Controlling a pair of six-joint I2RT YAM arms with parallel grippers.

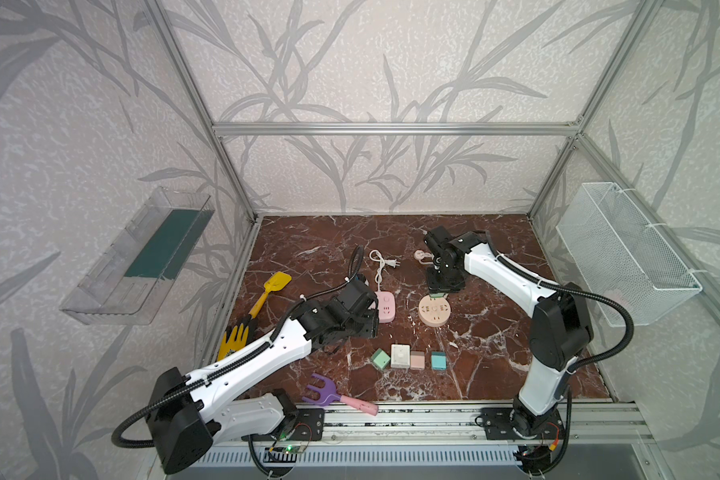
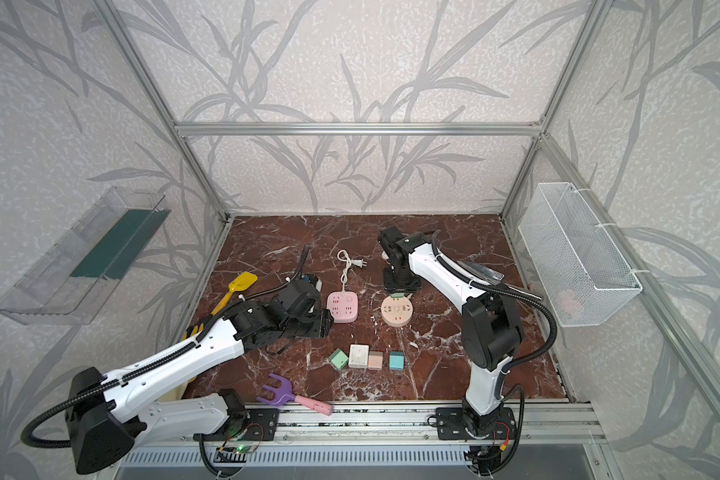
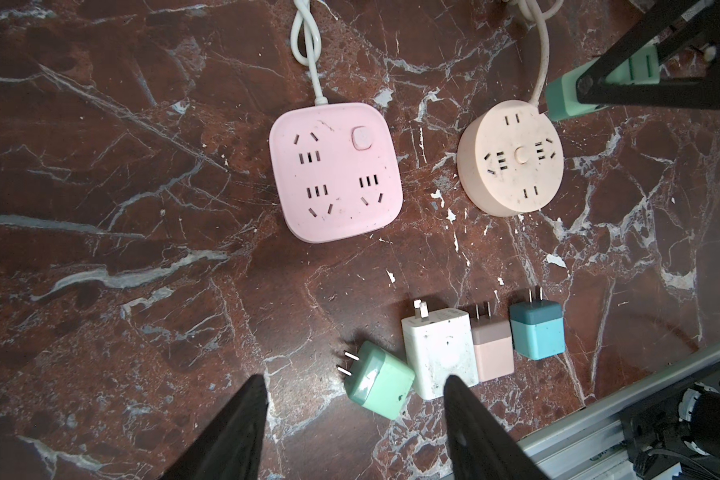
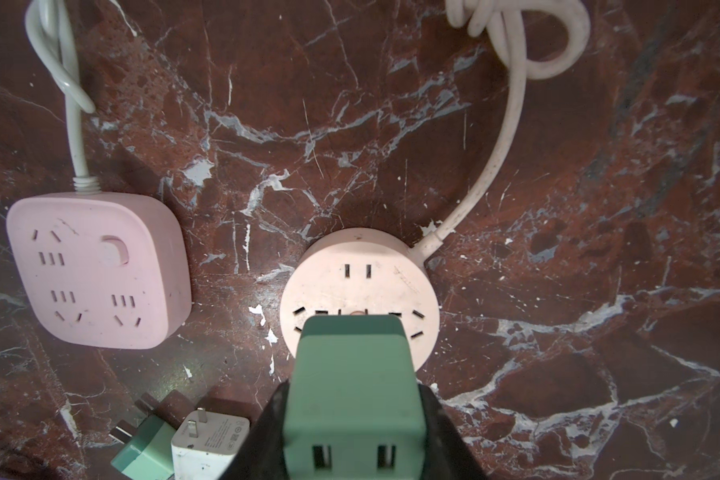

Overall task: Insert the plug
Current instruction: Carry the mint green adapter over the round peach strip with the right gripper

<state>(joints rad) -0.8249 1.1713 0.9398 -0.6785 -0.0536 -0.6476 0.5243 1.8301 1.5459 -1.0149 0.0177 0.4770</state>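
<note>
Green plastic covers the bottom middle of my right wrist view: the green plug [image 4: 350, 374] is clamped between the two black fingers of the right gripper [image 4: 352, 390], its two-slot back face toward the camera. In a top view it sits at the far edge of the round beige socket [image 1: 434, 309], under the right arm's wrist. From the wrist its front end covers the middle of the socket's face. The prongs are hidden, so I cannot tell whether they touch a slot or are still clear of the socket. The socket's pale cord [image 4: 512, 124] curls away on its far right side.

Left of the round socket, close by but apart from it, lies the pink square power strip [image 1: 385, 305], its white cable running toward the far side.

My left gripper [image 3: 355, 382] has its fingers spread wide and grips nothing. It hangs just left of the pink strip. Below it, on the near side, four loose plugs lie in a row on the red-brown marble table [image 1: 495, 353]: a mint plug [image 3: 381, 384], a white plug [image 3: 439, 353] touching a pink plug [image 3: 493, 353], and a blue plug [image 3: 537, 332] at the right end.
</note>
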